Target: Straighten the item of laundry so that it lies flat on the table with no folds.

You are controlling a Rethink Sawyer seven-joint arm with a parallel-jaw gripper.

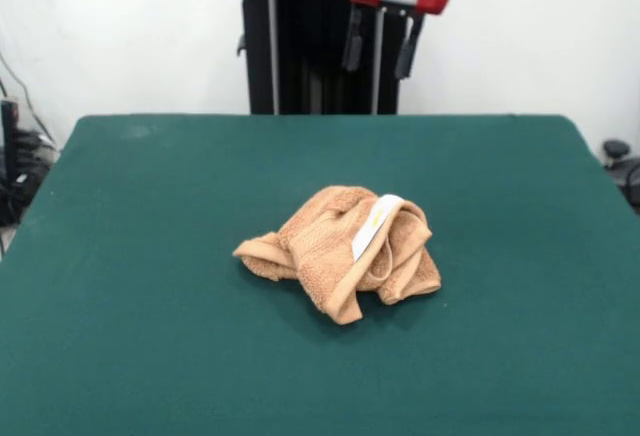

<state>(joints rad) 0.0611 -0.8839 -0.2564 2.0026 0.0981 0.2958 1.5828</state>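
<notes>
The light-brown terry towel point(340, 251) lies crumpled in a heap near the middle of the dark green table point(150, 256). Its white label with a yellow mark point(375, 226) shows on top of the heap. My gripper point(380, 44) hangs high at the table's far side, in front of the pedestal, well above and behind the towel. Its two black fingers point(352, 41) stand apart and hold nothing.
The black pedestal point(300, 56) stands behind the table's far edge. Cables and dark gear point(15, 171) sit off the table's left side, and a dark object point(620, 161) sits off its right side.
</notes>
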